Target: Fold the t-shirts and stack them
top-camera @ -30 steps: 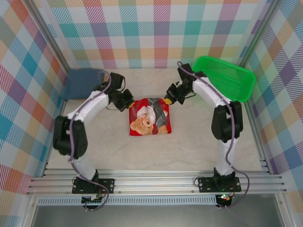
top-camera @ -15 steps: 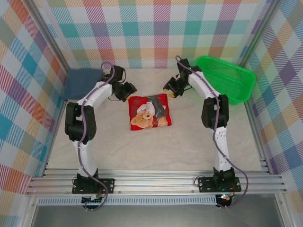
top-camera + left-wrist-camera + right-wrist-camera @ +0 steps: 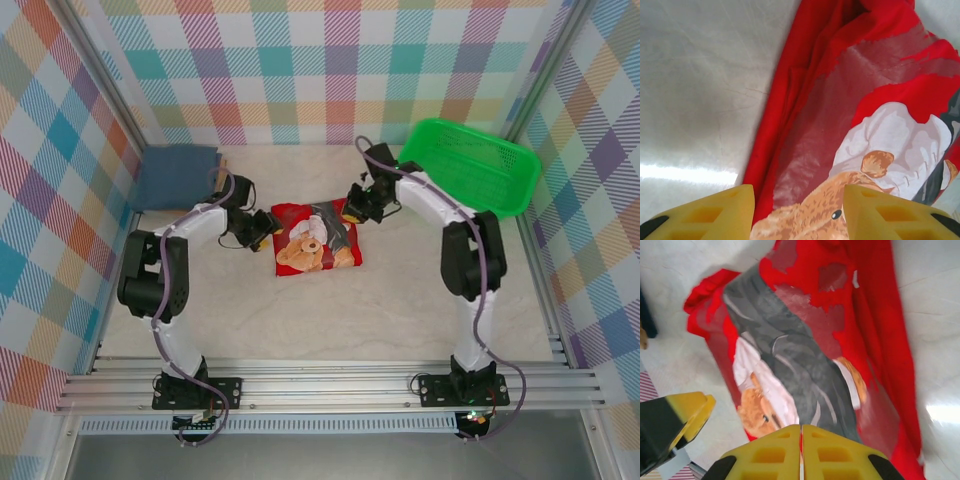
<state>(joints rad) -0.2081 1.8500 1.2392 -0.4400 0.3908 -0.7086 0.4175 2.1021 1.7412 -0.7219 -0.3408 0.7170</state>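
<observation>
**Two grippers at the red shirt's edges, one parted, one closed**

The left gripper's (image 3: pixel 799 212) yellow fingers (image 3: pixel 715 212) stand apart with nothing between them, hanging over the left edge of the bright red folded cloth t-shirt (image 3: pixel 840 95). The right gripper's (image 3: pixel 801 429) yellow fingers (image 3: pixel 771 452) are pressed together with no cloth seen between them, over the same shirt's (image 3: pixel 860 315) upper right part.

The left wrist view shows the tan bear and white patch of the print close up. The right wrist view adds the grey band across it.

From above, the left gripper (image 3: pixel 262 228) is just left of the red shirt (image 3: pixel 318 240) and the right gripper (image 3: pixel 352 212) is at its upper right corner. The slate-blue folded cloth t-shirt (image 3: pixel 178 176) lies well to the red shirt's left and further back. The green plastic mesh basket (image 3: pixel 470 160) sits well to its right. All rest on the pale marbled table (image 3: pixel 400 310).

Count: three t-shirts (one under the slate-blue one), one basket, two grippers.
</observation>
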